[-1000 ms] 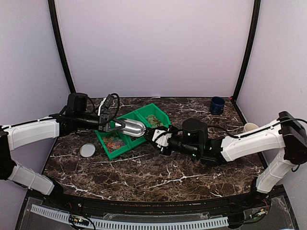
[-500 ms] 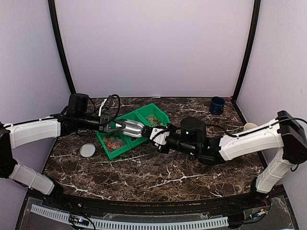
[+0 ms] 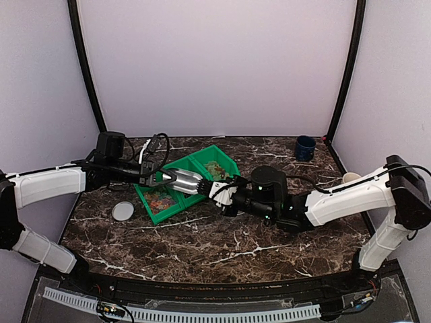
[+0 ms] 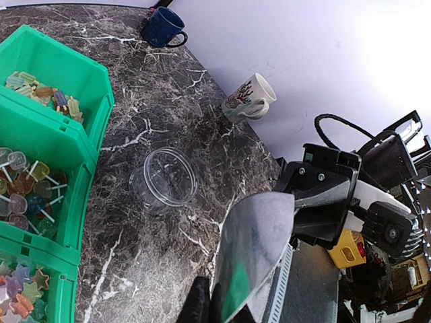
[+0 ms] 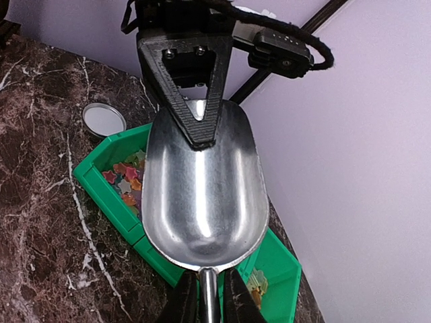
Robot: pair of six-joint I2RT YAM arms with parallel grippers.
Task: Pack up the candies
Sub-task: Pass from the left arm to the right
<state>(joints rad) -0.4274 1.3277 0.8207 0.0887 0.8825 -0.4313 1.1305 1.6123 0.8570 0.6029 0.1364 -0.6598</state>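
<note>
An empty metal scoop (image 3: 187, 180) hangs over the green three-compartment bin (image 3: 229, 161). My left gripper (image 3: 165, 179) is shut on the scoop's front rim; its black finger (image 5: 192, 94) lies inside the bowl (image 5: 202, 195). My right gripper (image 5: 210, 286) straddles the scoop's thin handle closely, with a slim gap still showing, and it also shows in the top view (image 3: 214, 188). Star-shaped candies (image 5: 124, 182) in orange, red, yellow and green fill the bin's near-left compartment (image 3: 159, 199). The clear round jar (image 4: 163, 178) stands empty on the table beside the bin.
A flat round lid (image 3: 123, 211) lies left of the bin. A blue mug (image 3: 305, 147) stands at the back right and a white mug (image 3: 350, 179) by the right wall. The bin's other compartments hold lollipops (image 4: 23, 195) and wrapped sweets (image 4: 40, 91).
My right gripper has been closing its fingers around the handle. The left gripper and scoop have stayed almost still over the bin.
</note>
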